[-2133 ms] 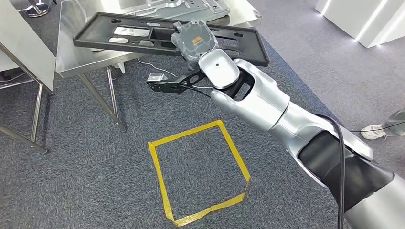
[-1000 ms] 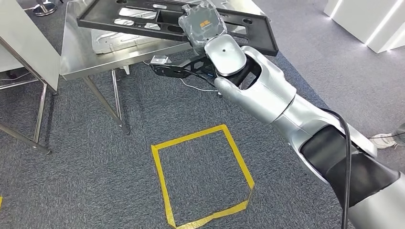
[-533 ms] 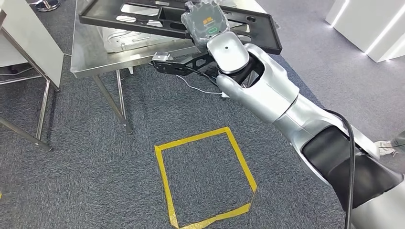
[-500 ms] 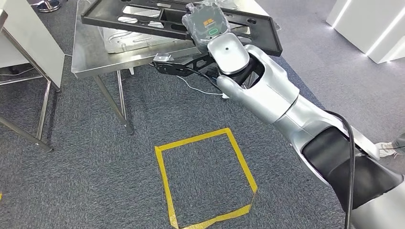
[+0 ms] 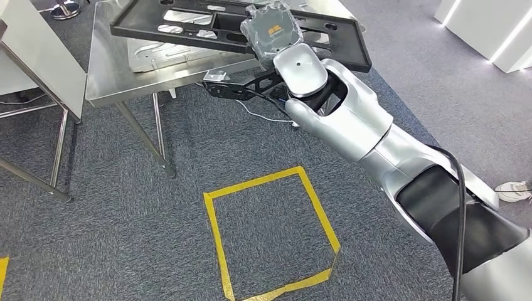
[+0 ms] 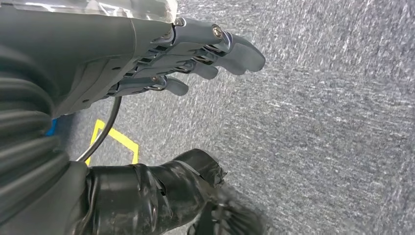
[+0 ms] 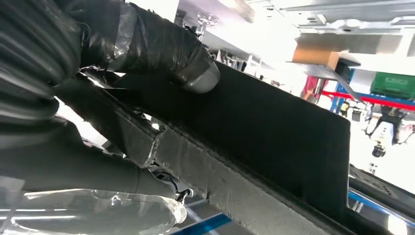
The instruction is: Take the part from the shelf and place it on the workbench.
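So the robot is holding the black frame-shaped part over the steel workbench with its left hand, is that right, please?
Not quite: in the head view the right hand holds the black part over the steel workbench. The left wrist view shows the left hand holding nothing, above the carpet.

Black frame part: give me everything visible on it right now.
The black frame part is a long, flat, matte rectangle, plastic-looking, with cutouts and small holes. The right hand grips it near mid-length, its fingers wrapped over an edge. It hangs slightly tilted above the steel workbench, over a silver sheet-metal panel; contact with them cannot be told.
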Controlling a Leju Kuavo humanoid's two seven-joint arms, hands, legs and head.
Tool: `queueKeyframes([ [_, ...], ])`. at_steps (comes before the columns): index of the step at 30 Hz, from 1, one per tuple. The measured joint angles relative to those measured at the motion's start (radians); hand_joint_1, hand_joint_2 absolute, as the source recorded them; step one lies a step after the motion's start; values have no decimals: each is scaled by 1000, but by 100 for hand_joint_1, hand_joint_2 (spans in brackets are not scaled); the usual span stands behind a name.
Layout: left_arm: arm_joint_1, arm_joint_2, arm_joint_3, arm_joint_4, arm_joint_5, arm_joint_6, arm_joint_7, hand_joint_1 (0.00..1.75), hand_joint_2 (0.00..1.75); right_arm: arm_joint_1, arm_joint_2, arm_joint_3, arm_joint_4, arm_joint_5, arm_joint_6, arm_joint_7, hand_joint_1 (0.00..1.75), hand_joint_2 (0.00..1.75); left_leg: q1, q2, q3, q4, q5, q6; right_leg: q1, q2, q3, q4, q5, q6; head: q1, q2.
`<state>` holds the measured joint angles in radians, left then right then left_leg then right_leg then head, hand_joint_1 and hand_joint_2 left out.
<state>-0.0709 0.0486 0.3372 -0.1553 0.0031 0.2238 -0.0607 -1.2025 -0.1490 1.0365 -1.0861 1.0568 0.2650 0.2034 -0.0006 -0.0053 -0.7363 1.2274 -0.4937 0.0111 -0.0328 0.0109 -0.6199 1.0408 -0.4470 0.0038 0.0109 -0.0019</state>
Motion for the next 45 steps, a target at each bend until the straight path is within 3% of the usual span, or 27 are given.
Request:
queueKeyframes([
  [2, 0, 1, 0, 0, 0, 3, 2, 0, 175, -1, 3, 0, 3, 0, -3, -2, 175, 175, -11, 0, 68, -150, 74, 32, 2, 0, 14, -13, -2, 1, 1, 0],
  [4, 0, 3, 0, 0, -1, 9, 4, 0, 175, -1, 5, 0, 5, 0, -8, -4, 175, 175, -22, 0, 106, -225, 99, 55, -3, 0, 21, -28, 2, 7, 3, 0],
  [8, 0, 7, 0, 0, -3, 18, 5, 0, 175, 6, 8, 0, 13, 0, -11, -6, 175, 175, -24, 4, 149, -297, 110, 64, -4, -1, 25, -39, 0, 21, 5, 0],
  [9, -1, 5, 0, 0, -3, 18, 5, 0, 175, 5, 8, 0, 15, 0, -12, -6, 175, 175, -21, 6, 164, -320, 114, 66, -1, -2, 12, -12, -15, 21, 8, 0],
  [11, -4, -1, 0, 0, -3, 18, 5, 0, 175, 1, 9, 0, 19, 1, -15, -7, 175, 175, -18, 8, 173, -325, 110, 64, 4, -2, -51, 105, -63, 22, 12, 0],
  [13, -4, -5, 0, 0, -4, 18, 5, 0, 175, 7, 10, 0, 23, 1, -17, -11, 175, 175, -18, 7, 173, -307, 94, 60, 4, -3, -114, 213, -85, 28, 13, 0],
  [14, -4, -7, 0, 0, -4, 19, 5, 0, 175, 10, 10, 0, 26, 1, -18, -13, 175, 175, -17, 5, 172, -295, 85, 57, 4, -4, -125, 223, -73, 32, 13, 0],
  [16, -3, -9, 0, 0, -4, 19, 5, 0, 175, 13, 10, 0, 31, 1, -20, -15, 175, 175, -11, -2, 170, -263, 61, 45, -1, -6, -90, 132, -10, 41, 13, 0],
  [18, -2, -8, 0, 0, -4, 20, 4, 0, 175, 11, 13, 0, 34, 1, -22, -16, 175, 175, -10, -8, 163, -232, 39, 32, -2, -4, -43, 35, 24, 41, 14, 0],
  [21, -1, -6, 0, 0, -4, 22, 4, 0, 175, 8, 19, 1, 38, 1, -25, -17, 175, 175, -15, -12, 146, -208, 26, 24, -2, 1, -39, 19, 20, 20, 11, 0],
  [23, 2, -5, 0, 0, -4, 23, 4, 0, 175, 8, 20, 1, 42, 1, -25, -17, 175, 175, -12, -10, 135, -193, 12, 16, -4, 2, -44, 24, 18, 13, 8, 0],
  [25, 1, -5, 0, 0, -4, 24, 4, 0, 175, 7, 22, 1, 44, 2, -25, -16, 175, 175, -6, -4, 95, -114, -30, 2, -6, 3, -44, 24, 17, 8, 5, 0],
  [27, -2, -7, 0, 0, -5, 24, 4, 0, 175, 7, 24, 1, 44, 2, -25, -15, 175, 175, 0, 1, 25, 21, -79, -7, -6, 3, -40, 22, 15, 6, 3, 0],
  [28, -2, -8, 0, 0, -5, 24, 4, 0, 175, 9, 24, 1, 44, 2, -24, -16, 175, 175, 1, 1, -7, 72, -87, -6, -5, 4, -37, 21, 14, 5, 3, 0],
  [29, -1, -8, 0, 0, -5, 24, 4, 0, 175, 10, 24, 1, 44, 2, -24, -16, 175, 175, 0, 1, -23, 87, -76, -2, -2, 4, -34, 20, 11, 5, 3, 0],
  [30, -1, -9, 0, 0, -5, 24, 4, 0, 175, 12, 24, 1, 45, 2, -24, -16, 175, 175, -2, 1, -21, 64, -48, 6, 2, 4, -30, 19, 9, 3, 3, 0],
  [31, -1, -9, 0, 0, -5, 25, 4, 0, 175, 12, 25, 1, 45, 2, -24, -16, 175, 175, -7, 0, 1, 4, -5, 21, 7, 5, -23, 15, 8, 2, 3, 0],
  [33, -1, -7, 0, 0, -5, 25, 4, 0, 175, 9, 25, 1, 45, 3, -23, -16, 175, 175, -24, 1, 65, -139, 66, 63, 14, 5, -5, 0, 6, 0, 5, 0],
  [35, -1, -2, 0, 0, -5, 25, 5, 0, 175, 5, 25, 1, 45, 3, -23, -16, 175, 175, -37, 2, 104, -213, 87, 88, 12, 4, 4, -17, 10, 5, 8, 0],
  [38, 0, 2, 0, 0, -6, 26, 5, 0, 175, 6, 25, 1, 45, 3, -22, -16, 175, 175, -39, 4, 138, -271, 97, 92, 10, 3, 15, -37, 15, 15, 9, 0],
  [39, 0, 1, 0, 0, -7, 26, 5, 0, 175, 4, 24, 1, 45, 3, -21, -16, 175, 175, -36, 6, 153, -296, 103, 92, 13, 2, 10, -26, 5, 17, 10, 0],
  [41, -2, -2, 0, 0, -7, 26, 6, 0, 175, -2, 23, 1, 46, 3, -21, -16, 175, 175, -30, 10, 171, -318, 108, 86, 15, 0, -35, 68, -42, 19, 14, 0],
  [43, -3, -5, 0, 0, -8, 26, 6, 0, 175, -2, 23, 1, 47, 3, -20, -16, 175, 175, -29, 10, 172, -311, 99, 82, 15, 0, -107, 202, -90, 26, 15, 0],
  [44, -3, -7, 0, 0, -9, 26, 6, 0, 175, 2, 23, 1, 48, 3, -20, -16, 175, 175, -27, 9, 172, -301, 91, 78, 13, -1, -129, 235, -89, 31, 15, 0],
  [45, -3, -8, 0, 0, -9, 26, 7, 0, 175, 5, 23, 1, 49, 3, -19, -16, 175, 175, -25, 7, 171, -288, 82, 72, 9, -2, -132, 232, -71, 38, 15, 0],
])
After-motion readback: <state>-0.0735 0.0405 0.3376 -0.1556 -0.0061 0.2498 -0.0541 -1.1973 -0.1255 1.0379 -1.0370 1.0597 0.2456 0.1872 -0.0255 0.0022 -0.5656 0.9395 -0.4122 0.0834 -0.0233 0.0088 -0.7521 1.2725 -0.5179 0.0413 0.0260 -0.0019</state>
